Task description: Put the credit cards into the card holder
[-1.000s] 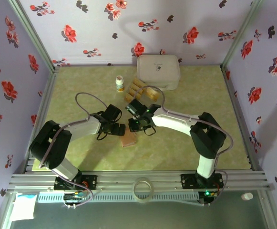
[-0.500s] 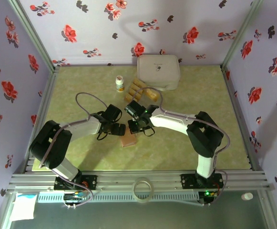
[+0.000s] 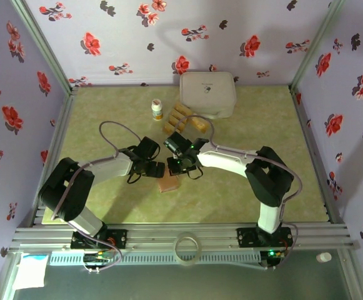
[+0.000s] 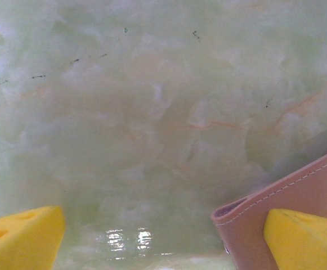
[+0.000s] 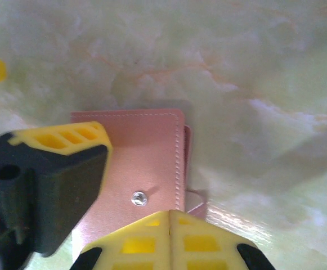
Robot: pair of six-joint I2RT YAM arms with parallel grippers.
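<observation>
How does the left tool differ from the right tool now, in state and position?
The left tool is open, its fingers far apart; the right tool is shut, fingers pressed together. The left tool has one finger over a corner of the card holder and one over bare table; the right tool's tips sit together over the card holder. Both have yellow fingertips.

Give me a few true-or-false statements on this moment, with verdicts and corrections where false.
1. The left gripper is open. True.
2. The credit cards lie beside the white box, apart from the card holder. True.
3. The right gripper holds one of the credit cards. False: its jaws are shut with nothing between them, over the card holder.
4. The card holder shows its inside pockets. False: its pink cover faces up.
5. The small bottle stands right of the white box. False: it stands left of it.
</observation>
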